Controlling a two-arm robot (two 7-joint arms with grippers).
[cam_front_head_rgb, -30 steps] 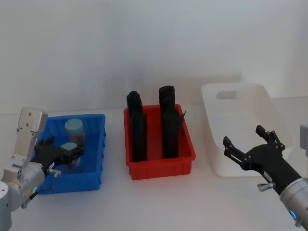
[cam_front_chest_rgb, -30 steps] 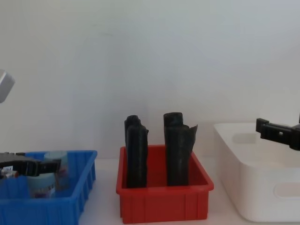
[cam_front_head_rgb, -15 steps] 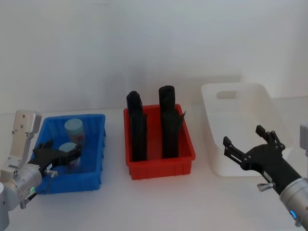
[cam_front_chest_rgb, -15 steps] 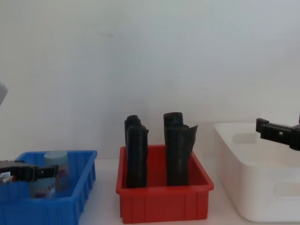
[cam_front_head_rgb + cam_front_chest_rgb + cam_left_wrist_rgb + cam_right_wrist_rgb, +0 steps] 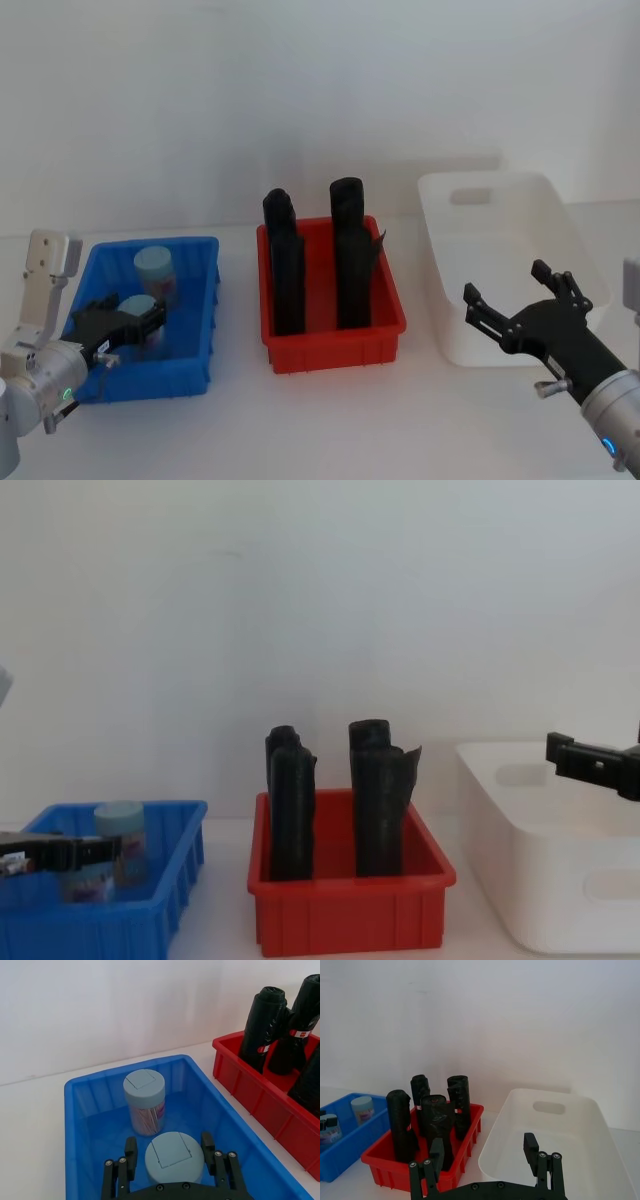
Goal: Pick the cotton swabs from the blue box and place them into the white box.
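My left gripper (image 5: 169, 1140) straddles the nearer swab tub (image 5: 174, 1159) in the blue box (image 5: 80, 1110), fingers apart and not yet pinching (the second tub (image 5: 144, 1092) stands just behind). If I close off-centre, it may slip and topple that neighbour. My right gripper (image 5: 505, 283) hovers open before the white box (image 5: 480, 178).

Head looks down, chest looks level, wrist cameras sit close behind left gripper (image 5: 169, 1140) and right gripper (image 5: 483, 1141); all share the red bin (image 5: 335, 350).
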